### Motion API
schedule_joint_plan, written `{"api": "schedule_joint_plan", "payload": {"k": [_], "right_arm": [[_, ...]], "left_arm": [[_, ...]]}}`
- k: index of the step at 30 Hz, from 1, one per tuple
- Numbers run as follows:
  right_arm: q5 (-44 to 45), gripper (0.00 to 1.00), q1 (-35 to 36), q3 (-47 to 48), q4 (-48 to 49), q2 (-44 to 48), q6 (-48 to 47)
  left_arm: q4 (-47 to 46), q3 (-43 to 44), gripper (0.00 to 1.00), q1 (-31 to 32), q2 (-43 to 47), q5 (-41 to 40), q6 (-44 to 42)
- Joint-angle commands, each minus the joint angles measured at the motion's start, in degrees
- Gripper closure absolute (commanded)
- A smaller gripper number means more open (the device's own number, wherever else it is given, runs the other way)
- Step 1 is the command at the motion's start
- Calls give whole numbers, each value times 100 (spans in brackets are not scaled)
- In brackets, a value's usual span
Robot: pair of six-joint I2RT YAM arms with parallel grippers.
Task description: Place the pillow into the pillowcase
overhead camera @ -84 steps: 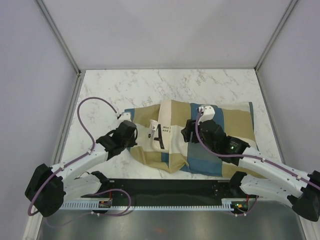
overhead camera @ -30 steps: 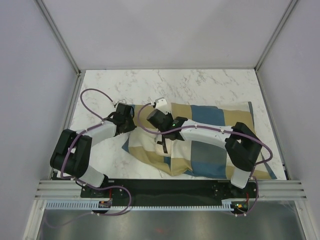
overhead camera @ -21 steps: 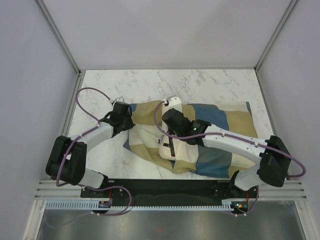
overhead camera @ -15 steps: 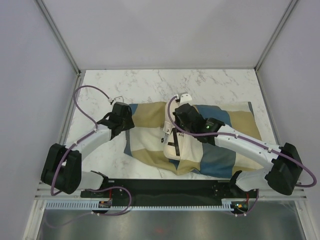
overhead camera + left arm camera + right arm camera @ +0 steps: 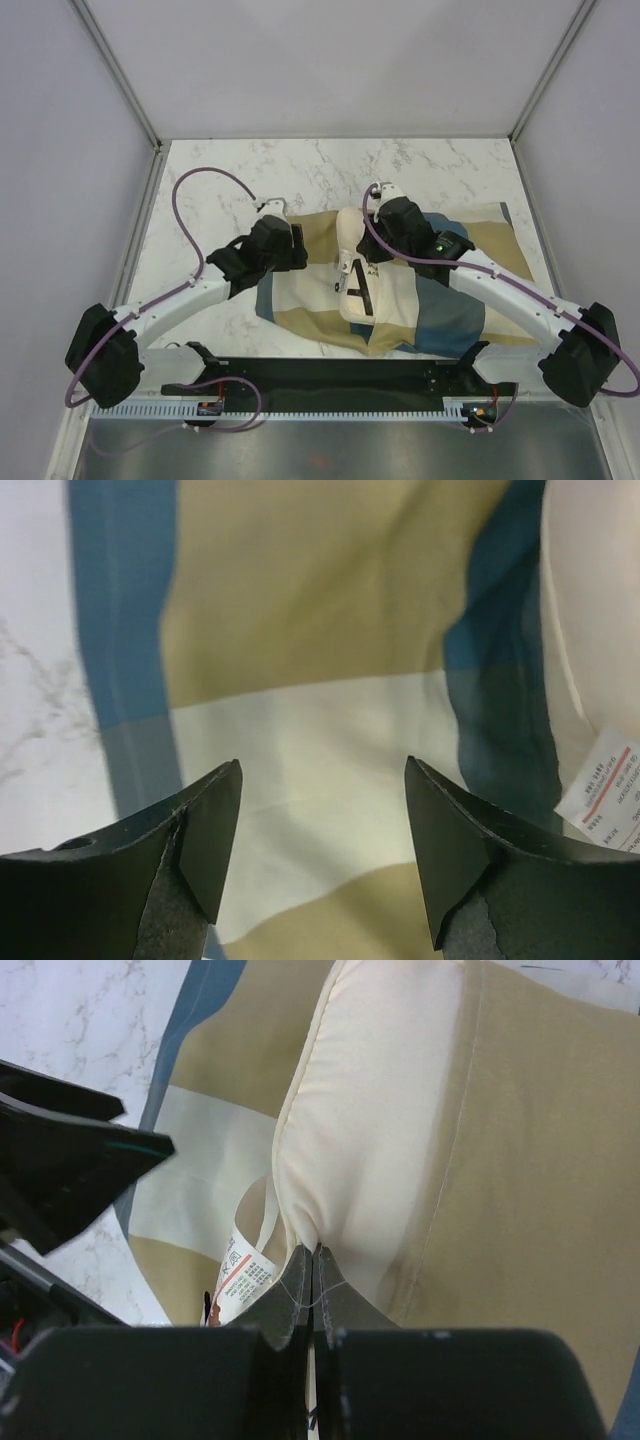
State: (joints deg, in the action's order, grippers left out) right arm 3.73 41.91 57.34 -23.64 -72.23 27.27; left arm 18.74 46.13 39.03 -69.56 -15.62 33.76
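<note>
The pillow [image 5: 380,295] seems only partly inside the pillowcase [image 5: 300,300], its seam pinched by the right pincer [image 5: 312,1260], the left pincer [image 5: 322,780] open; most remains.

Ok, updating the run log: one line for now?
left gripper: open, over pillowcase | right gripper: shut on pillow edge | pillow: partly covered

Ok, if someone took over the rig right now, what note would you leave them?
Left gripper: open, empty, over the pillowcase.
Right gripper: shut on the pillow at its seamed edge.
The pillow lies on the pillowcase; one side seems tucked under the cloth, a cream stretch bare.
Left to do: spread the mouth and draw the cover over the rest.
</note>
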Motion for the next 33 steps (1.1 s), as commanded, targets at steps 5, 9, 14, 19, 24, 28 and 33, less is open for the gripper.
{"api": "schedule_joint_plan", "payload": {"k": [5,9,14,19,24,28,33], "right_arm": [[-723,100,-174,392,518,648,481],[-838,100,-245,471,527,789,578],[-988,100,-315,524,536,903,674],[-1137,100,-368,532,623,1052,824],[-1251,100,-464,568,615,1123,868],[-1304,100,-517,541,597,1237,886],[-1234,100,-640,524,466,1395,824]], "left_arm": [[-818,-104,18,351,-734,628,649],[-1416,-332,5,413,-1094,964,799],[-1848,-333,0,483,-1472,982,747],[-1830,194,2,632,-2140,684,650],[-1445,844,20,878,-2896,77,667],[-1321,1056,49,879,-3239,-607,720],[-1224,1205,91,879,-3389,-882,615]]}}
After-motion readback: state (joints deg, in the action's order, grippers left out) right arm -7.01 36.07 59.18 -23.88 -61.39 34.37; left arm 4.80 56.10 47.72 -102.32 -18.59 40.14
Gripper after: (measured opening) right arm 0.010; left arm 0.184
